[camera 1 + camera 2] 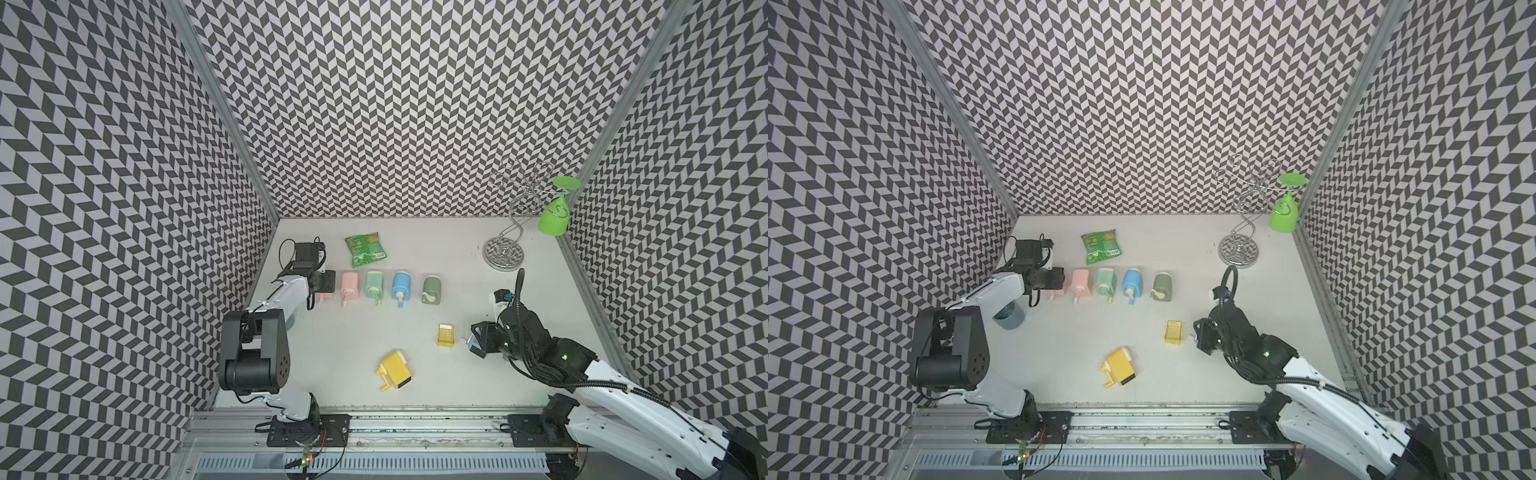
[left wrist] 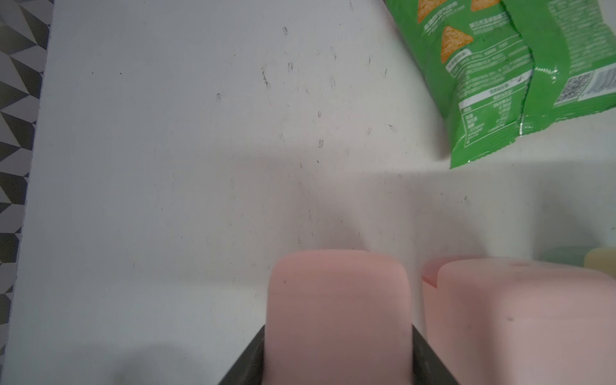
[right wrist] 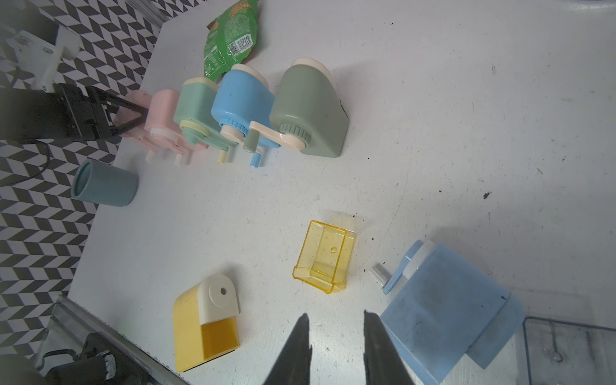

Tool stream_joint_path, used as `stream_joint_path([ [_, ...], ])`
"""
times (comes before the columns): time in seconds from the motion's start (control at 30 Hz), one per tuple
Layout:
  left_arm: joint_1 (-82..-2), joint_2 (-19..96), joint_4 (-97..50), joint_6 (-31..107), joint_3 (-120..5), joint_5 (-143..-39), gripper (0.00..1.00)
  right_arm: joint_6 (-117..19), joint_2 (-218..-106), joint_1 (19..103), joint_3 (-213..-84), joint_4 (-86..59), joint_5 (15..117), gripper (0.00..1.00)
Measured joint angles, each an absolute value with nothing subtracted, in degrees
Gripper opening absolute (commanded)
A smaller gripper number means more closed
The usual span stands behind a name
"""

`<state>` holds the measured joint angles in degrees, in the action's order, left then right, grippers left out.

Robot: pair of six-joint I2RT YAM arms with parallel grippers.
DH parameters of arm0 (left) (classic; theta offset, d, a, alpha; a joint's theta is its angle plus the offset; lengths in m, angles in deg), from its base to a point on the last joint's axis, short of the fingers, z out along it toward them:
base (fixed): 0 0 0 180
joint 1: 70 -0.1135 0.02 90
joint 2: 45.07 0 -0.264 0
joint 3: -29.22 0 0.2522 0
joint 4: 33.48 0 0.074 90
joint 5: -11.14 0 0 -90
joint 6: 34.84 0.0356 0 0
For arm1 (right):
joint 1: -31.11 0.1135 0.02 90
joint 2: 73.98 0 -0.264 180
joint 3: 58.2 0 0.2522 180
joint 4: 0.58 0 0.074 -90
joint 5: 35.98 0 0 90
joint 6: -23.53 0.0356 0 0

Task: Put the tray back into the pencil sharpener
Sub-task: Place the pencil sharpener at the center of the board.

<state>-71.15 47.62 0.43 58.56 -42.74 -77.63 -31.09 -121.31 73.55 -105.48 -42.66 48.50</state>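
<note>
White tabletop: we see yellow tray apart from yellow sharpener, uninserted; right gripper spread empty, left gripper pinching pink sharpener.

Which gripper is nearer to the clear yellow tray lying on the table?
Right. The right gripper sits just beside the clear yellow tray, its fingers apart and empty. The left gripper is far off, closed on a pink pencil sharpener.

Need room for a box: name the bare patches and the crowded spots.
Bare: the back strip between snack bag and wire rack; the front between yellow sharpener and left arm. Crowded: the sharpener row; yellow tray beside the right arm.
</note>
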Motion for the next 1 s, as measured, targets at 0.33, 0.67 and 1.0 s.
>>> stream_joint_path([
  [0.33,-71.15,47.77,0.21,58.49,-42.65,-76.99,0.55,-31.11,-122.08,73.35,-106.59,-42.61,48.5,0.28],
  [0.67,-71.17,48.36,-1.59,57.59,-41.54,-76.97,0.88,-31.11,-123.02,73.35,-107.42,-42.61,48.52,0.28],
  [1.0,-71.63,46.57,-1.52,57.22,-41.62,-76.42,0.92,-31.53,-126.3,73.33,-108.6,-42.11,49.42,0.28],
])
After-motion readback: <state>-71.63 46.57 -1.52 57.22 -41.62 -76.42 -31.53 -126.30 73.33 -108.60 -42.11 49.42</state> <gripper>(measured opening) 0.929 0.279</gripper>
